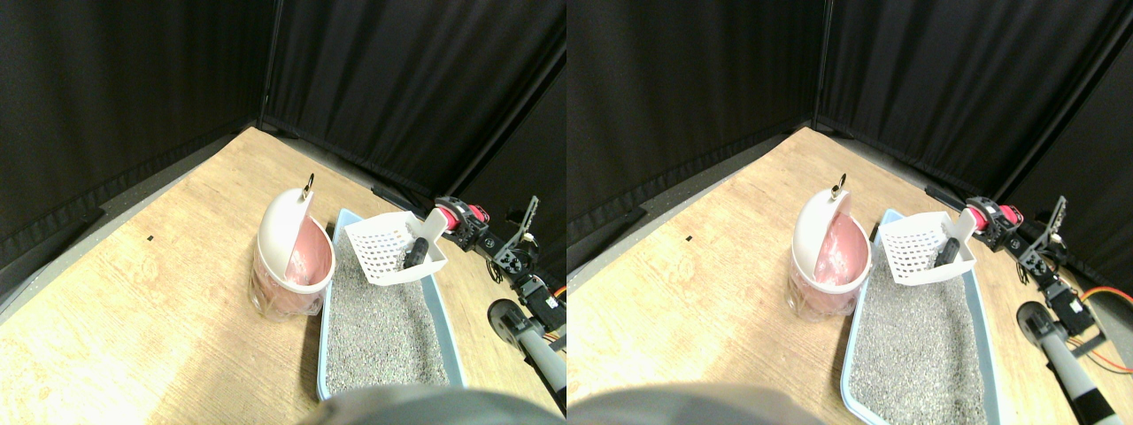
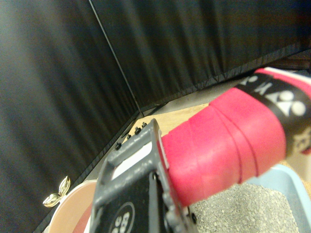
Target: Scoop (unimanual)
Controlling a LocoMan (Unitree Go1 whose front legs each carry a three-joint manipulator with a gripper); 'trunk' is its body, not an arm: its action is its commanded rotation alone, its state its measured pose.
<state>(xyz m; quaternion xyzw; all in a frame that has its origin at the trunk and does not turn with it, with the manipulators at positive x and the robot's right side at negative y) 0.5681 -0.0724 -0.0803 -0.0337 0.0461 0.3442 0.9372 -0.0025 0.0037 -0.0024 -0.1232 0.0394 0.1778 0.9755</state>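
Gripper state first: the right gripper (image 1: pixel 469 221) sat at the red-wrapped handle (image 1: pixel 458 215) of the white slotted scoop (image 1: pixel 389 248), and in the wrist view the dark jaw frame pressed against that handle (image 2: pixel 228 145), but whether the jaws were clamped on it could not be told. On the wooden floor (image 1: pixel 159 266), leftmost stood a pink bin (image 1: pixel 288 270) with a white domed lid (image 1: pixel 281 226) tipped up and a small gold leaf-shaped knob at its top. Just beside it lay the light-blue litter tray (image 1: pixel 451 341), filled with grey litter (image 1: pixel 381 328). The scoop hung above the tray's far end, tilted, with a dark lump (image 1: pixel 413 254) inside it. Black curtains (image 1: pixel 133 88) closed the far edges.
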